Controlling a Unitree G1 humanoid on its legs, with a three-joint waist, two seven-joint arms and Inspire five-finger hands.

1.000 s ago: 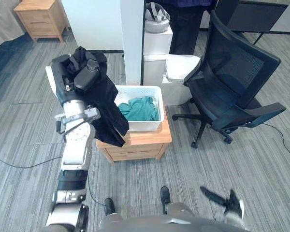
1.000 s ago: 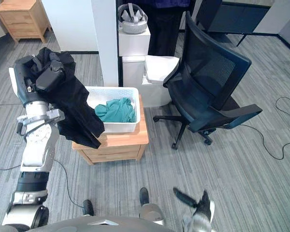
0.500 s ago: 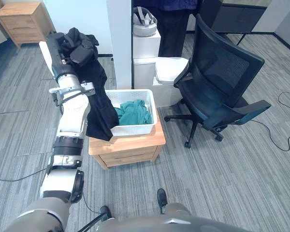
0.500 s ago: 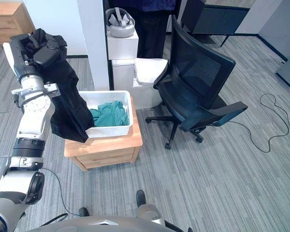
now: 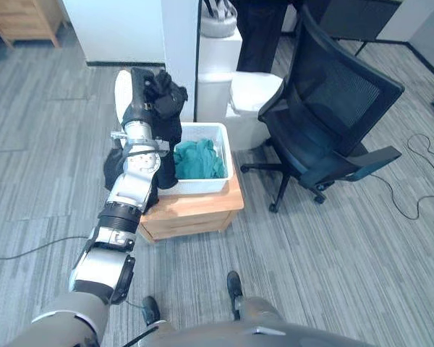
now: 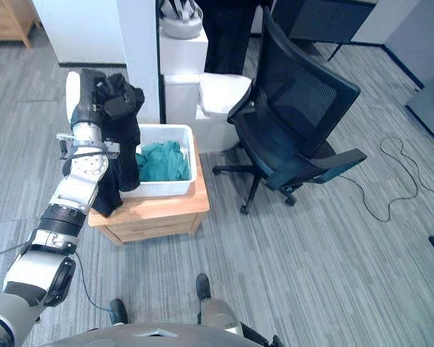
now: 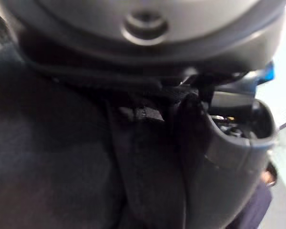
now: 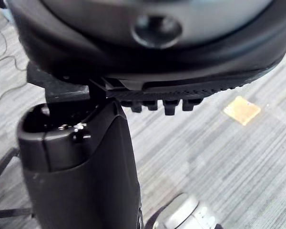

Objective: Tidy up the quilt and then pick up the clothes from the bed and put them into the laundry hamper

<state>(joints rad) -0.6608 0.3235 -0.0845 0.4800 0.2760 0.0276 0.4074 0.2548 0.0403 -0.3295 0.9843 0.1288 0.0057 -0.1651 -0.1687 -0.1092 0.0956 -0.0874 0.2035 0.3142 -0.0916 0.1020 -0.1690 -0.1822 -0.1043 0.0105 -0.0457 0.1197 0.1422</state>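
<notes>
My left hand (image 5: 158, 88) is raised over the left side of the white laundry hamper (image 5: 226, 155) and is shut on a black garment (image 6: 123, 160). The garment hangs from the hand over the hamper's left rim and down past the wooden nightstand (image 5: 199, 211) under the hamper. Teal clothes (image 6: 163, 160) lie inside the hamper. Black cloth (image 7: 62, 157) is bunched against the left hand's thumb (image 7: 231, 157) in the left wrist view. My right hand (image 8: 81, 176) hangs over grey carpet with relaxed fingers and holds nothing.
A black office chair (image 5: 333, 123) stands right of the hamper. White boxes (image 5: 220, 69) and a white pillar (image 5: 179, 50) rise behind the hamper. A person's dark legs (image 6: 228, 32) are at the back, and a cable (image 6: 390, 181) lies on the floor at the right.
The camera has shifted. My left arm has swung the black garment right, from beside the hamper to over its left rim. The right hand has dropped almost out of the eye views.
</notes>
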